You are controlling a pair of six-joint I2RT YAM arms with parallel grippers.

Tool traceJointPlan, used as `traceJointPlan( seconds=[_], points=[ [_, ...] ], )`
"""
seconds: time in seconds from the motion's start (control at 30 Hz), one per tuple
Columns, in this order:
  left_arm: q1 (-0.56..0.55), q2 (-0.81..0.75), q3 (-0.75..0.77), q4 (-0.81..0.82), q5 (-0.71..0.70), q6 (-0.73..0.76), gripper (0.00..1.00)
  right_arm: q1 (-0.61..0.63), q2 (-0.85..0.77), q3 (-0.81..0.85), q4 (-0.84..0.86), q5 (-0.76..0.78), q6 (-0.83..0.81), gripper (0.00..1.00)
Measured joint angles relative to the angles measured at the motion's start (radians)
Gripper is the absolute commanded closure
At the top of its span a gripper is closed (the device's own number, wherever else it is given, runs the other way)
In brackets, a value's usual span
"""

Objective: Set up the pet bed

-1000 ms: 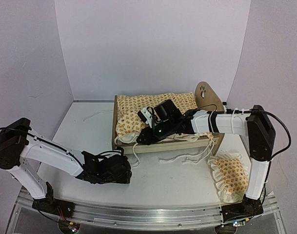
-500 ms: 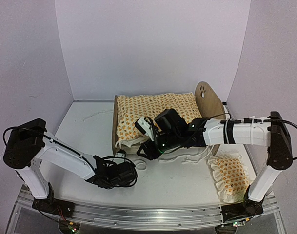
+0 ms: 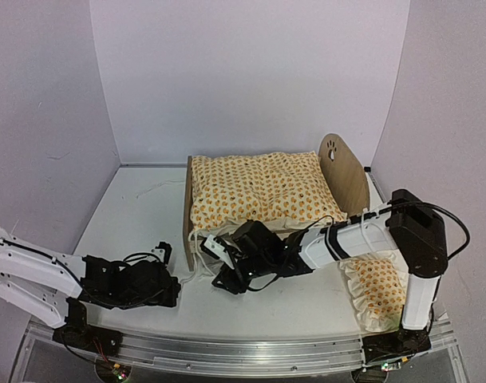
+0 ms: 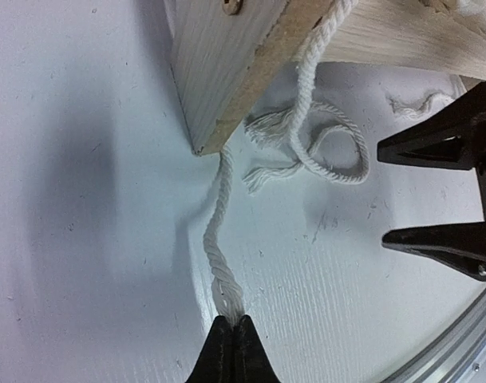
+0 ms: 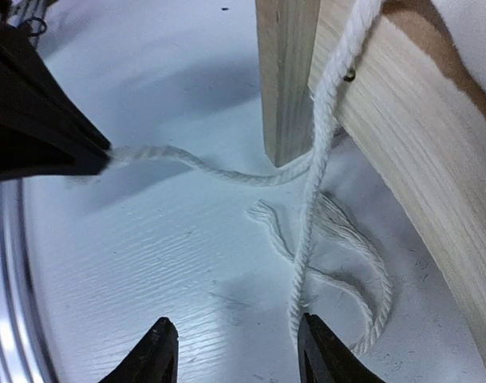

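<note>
Pet bed point(image 3: 344, 174), under a quilt point(image 3: 258, 187), stands mid-desk point(image 3: 139, 207) toward the rear edge. The left gripper point(image 4: 231, 335), jaws clamped on a white cord point(image 4: 219, 239), lies near the bed's front-left post point(image 4: 219, 72). The right gripper point(image 5: 236, 323), jaws apart, faces that post.

High rear view, looking down; close wrist views, sharing pet bed point(image 4: 219, 72) leg, cord point(image 4: 225, 291)

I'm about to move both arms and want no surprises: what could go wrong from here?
1. The left gripper is shut on a cord that bends around a corner leg of the pet bed; pulling could drag or tip the frame.
2. The right gripper is open with a second cord hanging between its jaws; moving away could snag it.
</note>
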Motion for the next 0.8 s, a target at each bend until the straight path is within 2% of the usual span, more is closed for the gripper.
traceJointPlan(
  seconds=[0.23, 0.37, 0.47, 0.53, 0.63, 0.77, 0.8],
  points=[
    [0.000, -0.129, -0.039, 0.003, 0.019, 0.009, 1.00, 0.010, 0.047, 0.017, 0.000, 0.201, -0.029, 0.44],
    [0.000, -0.171, -0.039, 0.013, 0.072, 0.066, 1.00, 0.008, 0.078, 0.016, 0.026, 0.220, -0.028, 0.42],
    [0.000, -0.197, -0.035, 0.032, 0.148, 0.131, 1.00, 0.015, 0.097, -0.003, 0.065, 0.217, -0.023, 0.44],
    [0.000, -0.226, -0.035, 0.039, 0.194, 0.163, 1.00, 0.020, 0.097, -0.029, 0.089, 0.217, -0.021, 0.53],
    [0.000, -0.307, -0.035, 0.050, 0.249, 0.211, 1.00, 0.025, 0.097, -0.072, 0.137, 0.216, -0.005, 0.75],
    [0.000, -0.420, -0.035, 0.063, 0.257, 0.241, 1.00, 0.030, 0.097, -0.105, 0.200, 0.219, 0.032, 1.00],
    [0.000, -0.434, -0.035, 0.068, 0.252, 0.244, 1.00, 0.032, 0.096, -0.117, 0.223, 0.219, 0.045, 1.00]
  ],
)
